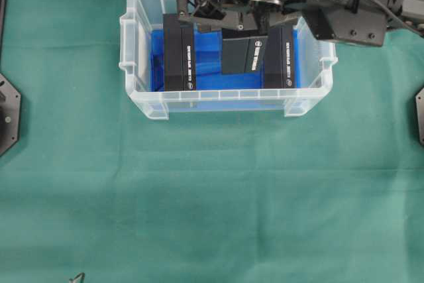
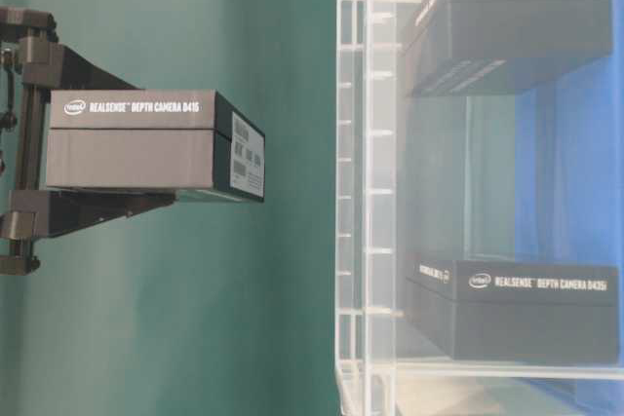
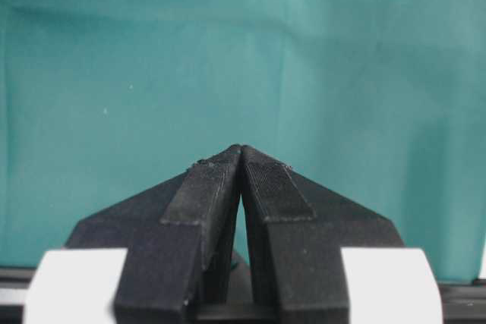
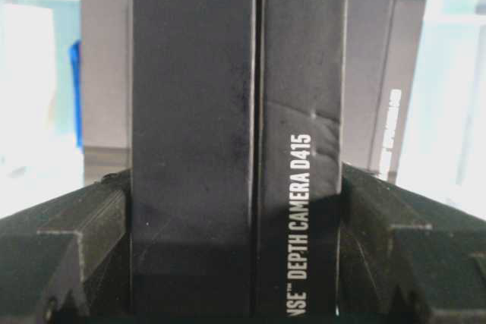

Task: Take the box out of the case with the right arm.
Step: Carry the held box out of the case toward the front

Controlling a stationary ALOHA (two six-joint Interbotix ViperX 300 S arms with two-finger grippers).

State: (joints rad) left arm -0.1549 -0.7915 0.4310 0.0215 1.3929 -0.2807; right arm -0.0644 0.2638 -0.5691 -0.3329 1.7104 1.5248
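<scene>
Filling almost the whole of my wrist view, the box (image 4: 235, 142) stands on end between the two black fingers (image 4: 68, 248) of my right pincer (image 4: 235, 263), its white "DEPTH CAMERA D415" lettering running up the nearer edge. The jaws stand as wide as the box and press flat on its two broad faces, so my hold is a clamp on the sides, not a pinch on a corner. That, I judge, is why it rides straight.

From table level the box (image 2: 146, 148) hangs clear of the case (image 2: 366, 192), above its rim. Seen from overhead it sits over about the middle of the case (image 1: 225, 101). Two more boxes rest on the blue floor, one (image 1: 179, 54) at nine o'clock, one (image 1: 281, 57) at three.

My left pincer (image 3: 241, 158) hovers over bare green desk (image 3: 114, 73), tips together, holding nothing.
</scene>
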